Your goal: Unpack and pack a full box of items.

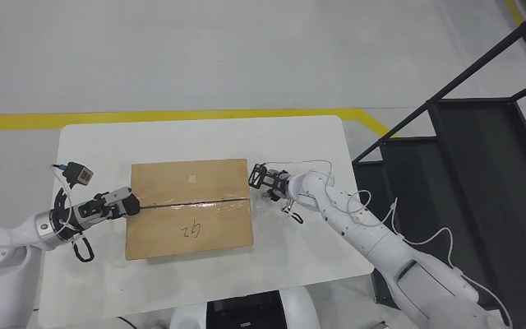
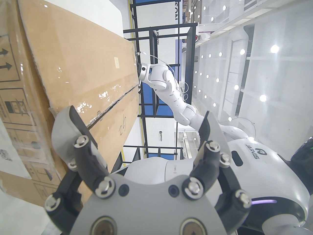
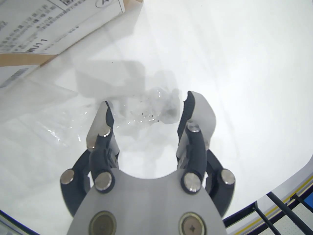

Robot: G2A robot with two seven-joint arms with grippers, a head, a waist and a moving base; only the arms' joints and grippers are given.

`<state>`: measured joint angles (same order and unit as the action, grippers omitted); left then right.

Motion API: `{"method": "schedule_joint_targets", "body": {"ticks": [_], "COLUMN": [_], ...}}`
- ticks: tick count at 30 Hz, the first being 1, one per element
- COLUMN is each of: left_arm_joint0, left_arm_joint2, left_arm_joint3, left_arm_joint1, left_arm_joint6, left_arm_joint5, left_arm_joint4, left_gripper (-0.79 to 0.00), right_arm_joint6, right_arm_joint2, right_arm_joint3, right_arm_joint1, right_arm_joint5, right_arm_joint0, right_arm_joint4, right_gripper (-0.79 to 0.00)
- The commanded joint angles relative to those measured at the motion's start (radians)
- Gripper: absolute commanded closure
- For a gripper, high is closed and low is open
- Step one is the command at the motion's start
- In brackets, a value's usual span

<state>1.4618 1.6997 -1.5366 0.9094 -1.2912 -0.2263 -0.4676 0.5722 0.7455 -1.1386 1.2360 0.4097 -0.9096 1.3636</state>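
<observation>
a closed cardboard box sits on the white table, contents hidden; left gripper gapes wide at one end, right gripper spread beside crumpled clear film.

Grey floor, yellow line, black shelving.

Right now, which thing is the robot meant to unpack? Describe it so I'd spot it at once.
On the white table lies a single flat cardboard box. It is the only brown thing there, shut, with a seam running along its top and a handwritten mark on the flap nearer the robot.
</observation>
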Motion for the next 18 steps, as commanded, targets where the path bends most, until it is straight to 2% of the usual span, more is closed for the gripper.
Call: {"method": "schedule_joint_targets", "body": {"ticks": [1, 9, 18], "left_arm_joint0": [0.000, 0.000, 0.000], "left_arm_joint2": [0.000, 0.000, 0.000], "left_arm_joint3": [0.000, 0.000, 0.000], "left_arm_joint1": [0.000, 0.000, 0.000], "left_arm_joint6": [0.000, 0.000, 0.000], "left_arm_joint5": [0.000, 0.000, 0.000], "left_arm_joint4": [0.000, 0.000, 0.000], "left_gripper": [-0.785, -0.785, -0.785], "right_arm_joint6": [0.002, -0.015, -0.044], "right_arm_joint2": [0.002, 0.070, 0.254], "right_arm_joint3": [-0.001, -0.057, -0.219], "right_arm_joint1": [0.000, -0.021, -0.082], "right_arm_joint5": [-0.001, -0.006, 0.055], "right_arm_joint0": [-0.002, -0.040, -0.163], "right_arm_joint4": [0.007, 0.022, 0.008], "right_gripper": [0.000, 0.000, 0.000]}}
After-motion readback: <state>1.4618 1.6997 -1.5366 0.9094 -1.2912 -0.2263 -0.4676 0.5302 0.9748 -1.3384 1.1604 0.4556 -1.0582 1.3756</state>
